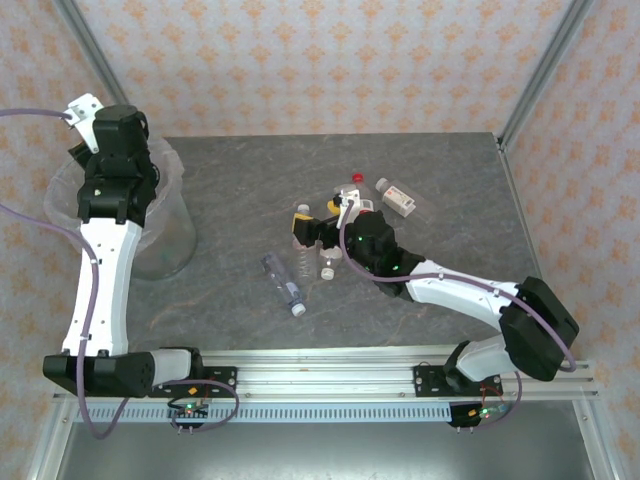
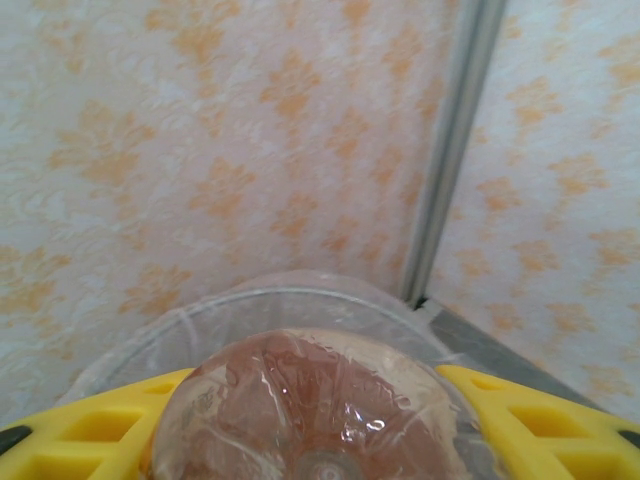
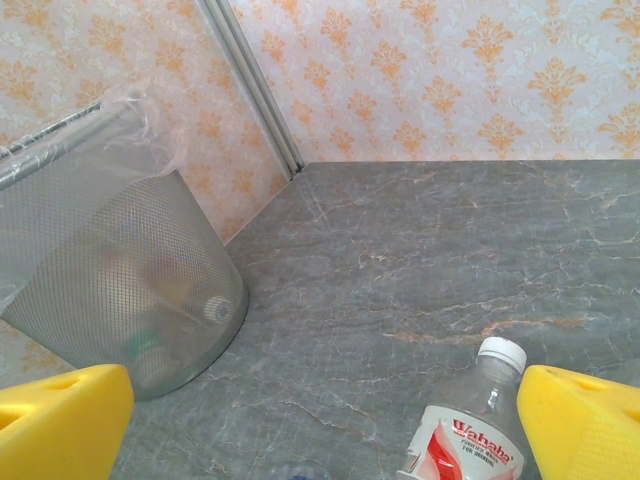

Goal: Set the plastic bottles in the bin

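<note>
While the left gripper [image 2: 320,435] hangs over the bin [image 2: 250,300], its jaws clamped on a brownish clear bottle [image 2: 320,395], the right gripper [image 3: 320,430] is well above the table [image 3: 420,240], jaws spread wide with a white-capped bottle [image 3: 478,415] lying beyond and below them; other bottles [image 1: 283,283] lie nearby.

left end effector [image 2: 312,388]: clamped on clear bottle [image 2: 320,425] | bin [image 2: 262,299] rim just beyond | patterned wall [image 2: 200,150] behind

The left arm [image 1: 105,250] hides most of the bin [image 1: 172,235] at the table's left edge. The brownish bottle [image 2: 320,410] between its fingers [image 2: 80,430] is cut off low, cap unseen. Inside the bin, shapes blur through its wall.
</note>
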{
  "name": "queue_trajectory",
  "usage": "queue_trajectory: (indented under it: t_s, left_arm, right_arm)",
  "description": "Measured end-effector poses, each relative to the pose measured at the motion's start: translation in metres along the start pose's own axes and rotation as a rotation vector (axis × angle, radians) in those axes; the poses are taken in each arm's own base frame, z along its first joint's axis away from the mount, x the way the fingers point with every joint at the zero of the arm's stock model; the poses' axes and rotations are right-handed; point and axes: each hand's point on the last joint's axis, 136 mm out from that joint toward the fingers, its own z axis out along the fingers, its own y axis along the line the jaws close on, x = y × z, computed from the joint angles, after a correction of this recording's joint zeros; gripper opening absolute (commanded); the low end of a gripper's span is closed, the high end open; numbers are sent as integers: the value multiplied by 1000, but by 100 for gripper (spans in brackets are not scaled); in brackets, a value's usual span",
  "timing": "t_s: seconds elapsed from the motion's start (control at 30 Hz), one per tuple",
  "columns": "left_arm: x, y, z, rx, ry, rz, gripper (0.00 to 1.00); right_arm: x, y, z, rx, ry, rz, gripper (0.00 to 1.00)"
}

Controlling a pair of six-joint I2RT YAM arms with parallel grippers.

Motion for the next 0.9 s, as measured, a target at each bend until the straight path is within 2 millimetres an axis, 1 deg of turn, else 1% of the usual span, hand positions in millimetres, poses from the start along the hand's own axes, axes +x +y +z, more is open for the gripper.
queue_trajectory:
  t_s: [0.13,0.3,0.47,0.53,0.73,0.9]
  left_arm:
    - [10,20,15,-70,24,-24,52]
    - [21,42,26,-141,49,-55,52]
    - [52,45,36,-176,100,-21,51]
    - [61,51,39,-206,110,-16,51]
    - [77,72,48,-294,119,-40,52]
    - [79,85,52,-361,109,-77,57]
  right_arm:
    - [0,0,1,0,2,7,99]
    - [0,0,3,2,6,11,99]
    - [2,0,6,5,15,14,99]
    - [3,0,8,6,19,13,99]
    - [3,3,14,-2,29,17,99]
    - [4,3,14,-6,35,24,99]
